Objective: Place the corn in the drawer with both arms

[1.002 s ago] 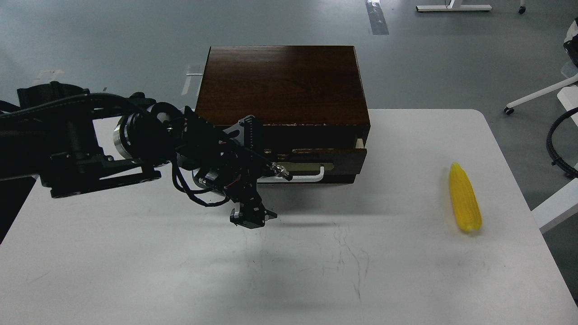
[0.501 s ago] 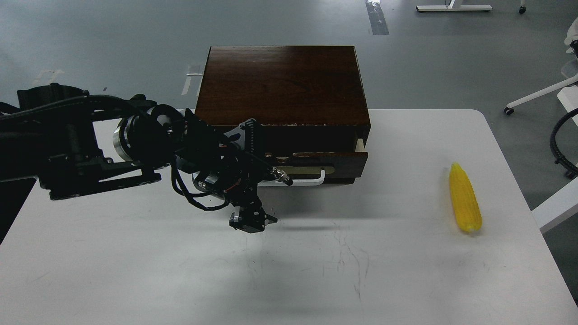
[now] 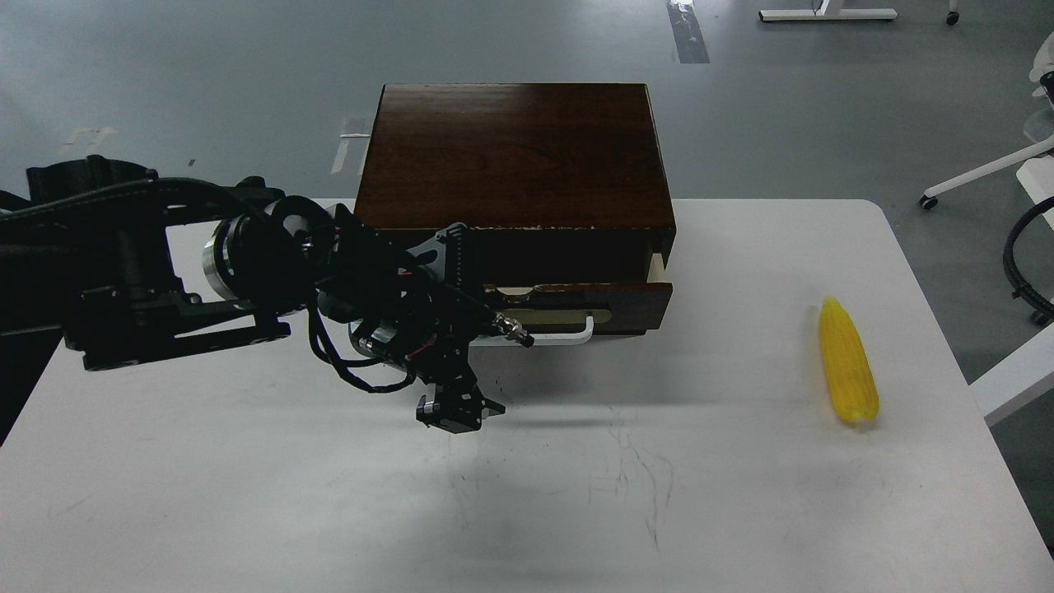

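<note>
Mostly, the picture was taken up by a white worktop point(image 3: 247, 494) with rounded far corners, filling the lower two thirds of the frame. Its surface was matte and lightly marked: thin grey scuffs and scratches ran through the lower middle, and a soft shadow lay beneath the arm. Behind it, across the top of the frame, stretched a grey, faintly glossy floor point(image 3: 206, 74) with a strip of pale tape at upper centre and white furniture legs on castors at the upper right and right edge.

A dark brown wooden box point(image 3: 510, 152) stood at the far middle of the worktop. Its drawer point(image 3: 626, 295) was pulled out a little, a sliver of pale inner side showing at the right corner, and the white bar handle point(image 3: 568, 336) sat on a brass-coloured plate along its front.

The left arm point(image 3: 132, 280) came in from the left edge and reached to the centre, its cables and wrist parts covering the left half of the drawer front. The left pincer point(image 3: 459, 412) pointed down just below and in front of the box, pulling the drawer open with one finger hooked on the handle and holding nothing; it looked small and dark, so I could not tell how far its fingers were parted. The right pincer was outside the frame.

The corn point(image 3: 848, 362) lay on the worktop at the right of the frame, well apart from the box, its pointed end toward the far side.
</note>
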